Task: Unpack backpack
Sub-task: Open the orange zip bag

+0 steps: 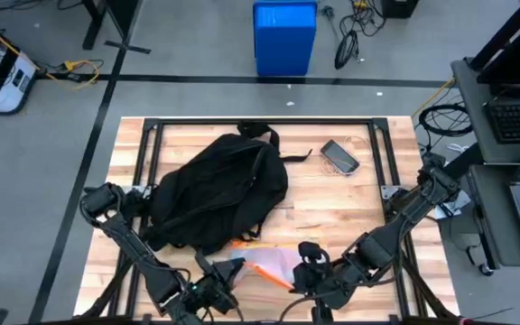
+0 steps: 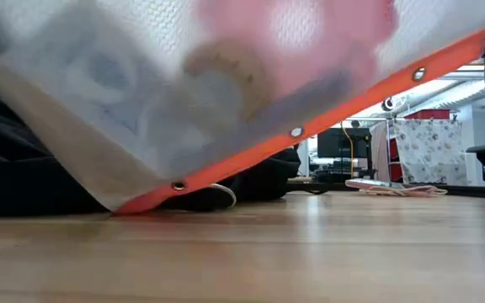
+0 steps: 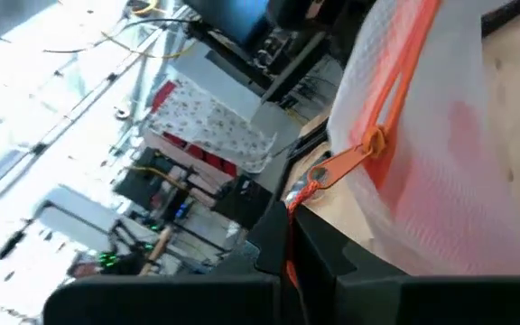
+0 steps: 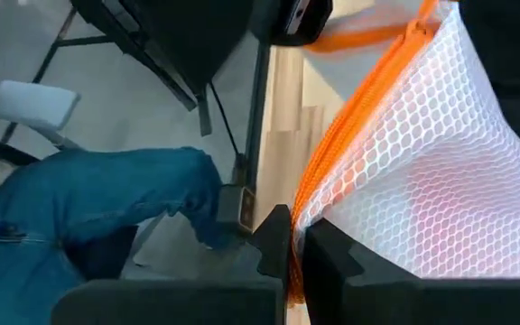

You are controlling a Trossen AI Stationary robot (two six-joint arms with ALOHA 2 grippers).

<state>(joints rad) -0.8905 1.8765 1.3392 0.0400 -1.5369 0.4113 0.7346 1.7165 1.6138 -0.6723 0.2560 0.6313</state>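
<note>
- Far left: large black soft fabric backpack lying on the wooden slatted table, long axis running diagonally, away from both arms.
- Near edge: left gripper pinched shut on the white mesh pouch with orange zip trim.
- Right of it: right gripper clamped on the pouch's other edge.
- Pouch slung between both grippers, just beside the backpack's nearer end.

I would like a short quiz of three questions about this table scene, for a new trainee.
1. True or false: the white mesh pouch with orange zipper trim is still inside the large black fabric backpack.
2. Which hands grip the pouch? A left only; B right only; C both.
3. What lies to the right of the backpack on the wooden table?

Key: 1 false. 2 C: left hand, right hand. 3 a dark smartphone.
</note>
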